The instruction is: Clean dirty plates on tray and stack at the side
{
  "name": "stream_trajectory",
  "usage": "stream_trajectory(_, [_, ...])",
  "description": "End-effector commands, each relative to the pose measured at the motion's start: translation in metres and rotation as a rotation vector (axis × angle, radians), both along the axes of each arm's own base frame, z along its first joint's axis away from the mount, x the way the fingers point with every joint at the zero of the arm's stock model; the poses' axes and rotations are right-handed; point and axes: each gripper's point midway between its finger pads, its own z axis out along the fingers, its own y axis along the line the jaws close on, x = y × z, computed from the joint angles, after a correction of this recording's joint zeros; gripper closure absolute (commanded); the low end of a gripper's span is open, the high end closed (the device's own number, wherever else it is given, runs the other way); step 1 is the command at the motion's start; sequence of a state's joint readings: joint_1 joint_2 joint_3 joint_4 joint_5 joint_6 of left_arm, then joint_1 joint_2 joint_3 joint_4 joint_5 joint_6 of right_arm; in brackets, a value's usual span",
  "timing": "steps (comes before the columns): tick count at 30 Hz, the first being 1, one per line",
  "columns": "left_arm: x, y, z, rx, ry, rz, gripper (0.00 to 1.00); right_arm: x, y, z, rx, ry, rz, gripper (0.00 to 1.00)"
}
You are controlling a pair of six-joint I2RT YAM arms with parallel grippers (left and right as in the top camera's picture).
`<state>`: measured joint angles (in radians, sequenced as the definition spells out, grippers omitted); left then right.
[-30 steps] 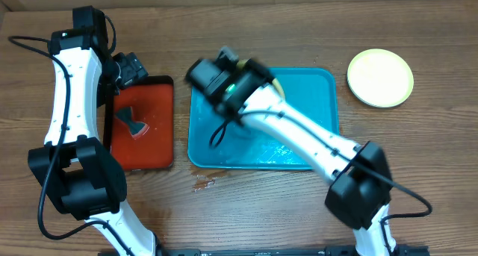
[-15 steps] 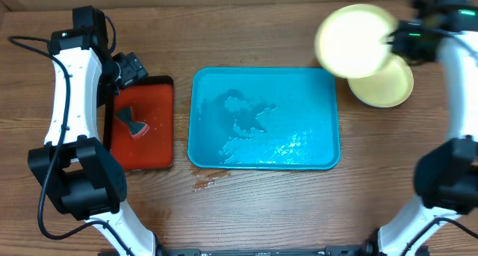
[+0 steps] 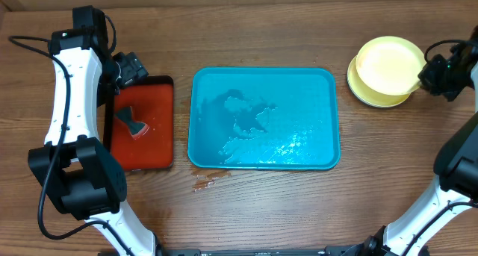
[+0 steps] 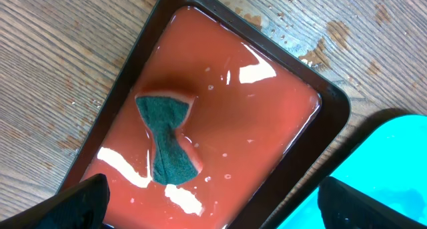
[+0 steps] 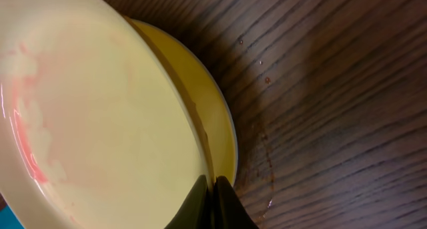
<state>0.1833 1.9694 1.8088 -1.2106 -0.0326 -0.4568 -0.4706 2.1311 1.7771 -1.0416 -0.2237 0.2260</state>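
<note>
Plate (image 3: 388, 62) clamped in right gripper (image 5: 213, 199) has moved over second plate (image 3: 376, 101); left gripper (image 4: 217, 199) jaws apart.

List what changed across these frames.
The right gripper lifted a yellow plate off the blue tray and carried it rightward. It now holds it by the rim, tilted over the plate at the side. The left gripper, sponge and red tray stayed put.
</note>
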Motion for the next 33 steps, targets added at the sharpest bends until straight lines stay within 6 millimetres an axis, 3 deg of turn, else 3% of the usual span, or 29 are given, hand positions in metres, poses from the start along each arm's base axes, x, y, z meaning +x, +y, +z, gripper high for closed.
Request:
stream_trajectory(1, [0.002, -0.002, 0.004, -0.003, -0.015, -0.012, 0.00, 0.002, 0.000, 0.003, -0.012, -0.003, -0.038, 0.87])
stream_trajectory(3, [0.002, -0.002, 0.004, -0.003, -0.016, -0.012, 0.00, 0.001, 0.002, 0.002, -0.012, 0.001, -0.026, 0.61])
stream_trajectory(4, [0.002, -0.002, 0.004, -0.003, -0.016, -0.012, 0.00, 0.001, 0.005, 0.002, -0.011, 0.004, -0.021, 0.54])
stream_trajectory(8, [0.002, -0.002, 0.004, -0.003, -0.016, -0.012, 0.00, 0.000, 0.018, 0.001, 0.001, 0.024, 0.006, 0.37])
stream_trajectory(11, [0.002, -0.002, 0.004, -0.003, -0.016, -0.012, 0.00, -0.003, 0.034, 0.004, 0.043, 0.037, 0.027, 0.33])
stream_trajectory(12, [0.002, -0.002, 0.004, -0.003, -0.016, -0.012, 0.00, -0.003, 0.039, 0.008, 0.057, 0.032, 0.035, 0.23])
stream_trajectory(13, [0.002, -0.002, 0.004, -0.003, -0.016, -0.012, 0.00, -0.004, 0.044, 0.014, 0.066, 0.024, 0.044, 0.00])
stream_trajectory(18, [0.002, -0.002, 0.004, -0.003, -0.016, -0.012, 0.00, -0.023, 0.069, 0.067, 0.056, -0.007, 0.083, 0.00])
stream_trajectory(24, [0.002, -0.002, 0.005, -0.003, -0.016, -0.012, 0.00, -0.076, 0.098, 0.145, -0.089, -0.035, 0.133, 0.00])
stream_trajectory(26, [0.002, -0.002, 0.005, -0.003, -0.016, -0.012, 0.00, -0.098, 0.118, 0.169, -0.121, -0.068, 0.173, 0.00])
stream_trajectory(31, [0.002, -0.002, 0.005, -0.003, -0.016, -0.012, 0.01, -0.158, 0.177, 0.201, -0.110, -0.114, 0.323, 0.00])
stream_trajectory(33, [0.002, -0.002, 0.005, -0.003, -0.016, -0.012, 0.00, -0.176, 0.192, 0.207, -0.107, -0.116, 0.374, 0.00])
